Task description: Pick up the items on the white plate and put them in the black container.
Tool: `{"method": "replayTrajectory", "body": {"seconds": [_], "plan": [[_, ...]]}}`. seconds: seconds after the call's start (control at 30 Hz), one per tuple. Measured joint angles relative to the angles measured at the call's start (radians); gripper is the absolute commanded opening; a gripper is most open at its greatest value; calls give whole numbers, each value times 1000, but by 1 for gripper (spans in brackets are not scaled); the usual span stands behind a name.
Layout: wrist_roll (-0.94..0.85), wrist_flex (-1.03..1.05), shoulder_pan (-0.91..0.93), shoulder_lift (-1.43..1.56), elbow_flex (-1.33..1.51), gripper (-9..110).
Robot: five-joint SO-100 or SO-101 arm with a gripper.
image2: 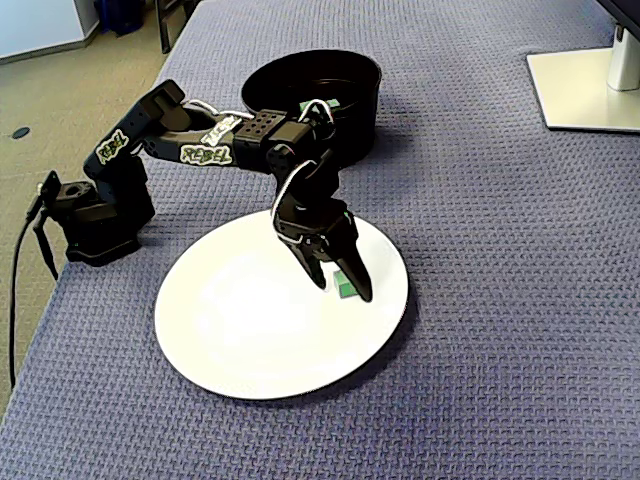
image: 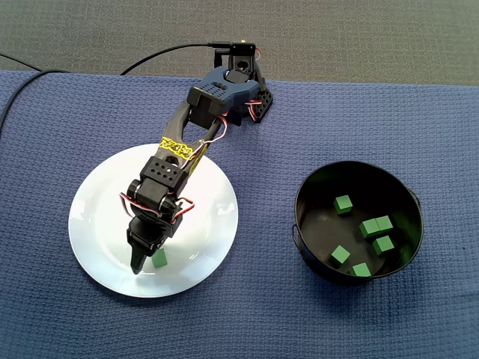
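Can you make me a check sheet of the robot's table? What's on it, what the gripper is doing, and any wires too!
Surface: blue cloth covers the table and lies flat.
Job's things: one green cube on the white plate; six green cubes in the black container.
Clutter: nothing seen.
Gripper: gripper down at the plate, open, jaws beside the cube.
Cables: black cable runs from the arm's base off the cloth; thin wires loop along the arm.
Surroundings: grey carpet beyond the cloth; white stand base on a corner of the cloth.
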Motion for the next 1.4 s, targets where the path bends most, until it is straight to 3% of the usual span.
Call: {"method": "replayTrajectory", "body": {"seconds": [0.57, 0.9, 1.4], "plan": [[-526, -12, 0, -11, -25, 24], [-730, -12, 0, -11, 23, 22], [-778, -18, 0, -11, 18, 11]]}}
